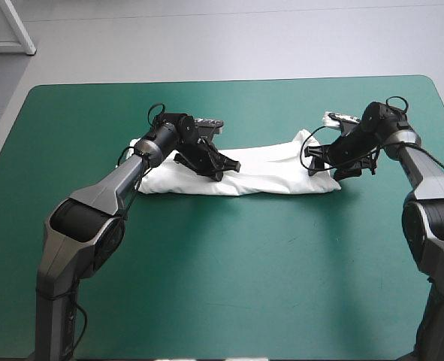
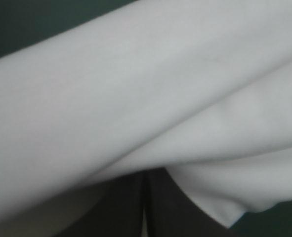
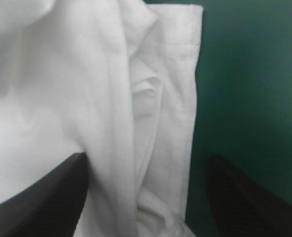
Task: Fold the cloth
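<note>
The white T-shirt (image 1: 270, 171) lies on the teal-green cover (image 1: 222, 286) as a long folded band running left to right at mid-table. My left gripper (image 1: 215, 167) rests on the band's left half. In the left wrist view its black fingers (image 2: 121, 207) meet in one arch, a pale sliver of cloth between them, and the T-shirt (image 2: 111, 98) drapes over their tips. My right gripper (image 1: 328, 167) is at the band's right end. It stands open (image 3: 148, 157), astride the hemmed edge of the T-shirt (image 3: 86, 74).
Bare teal-green cover (image 3: 249, 74) lies beside the right gripper's outer finger. Wide bare cover stretches in front of the band toward the near edge. A white frame (image 1: 11, 30) stands beyond the far left corner.
</note>
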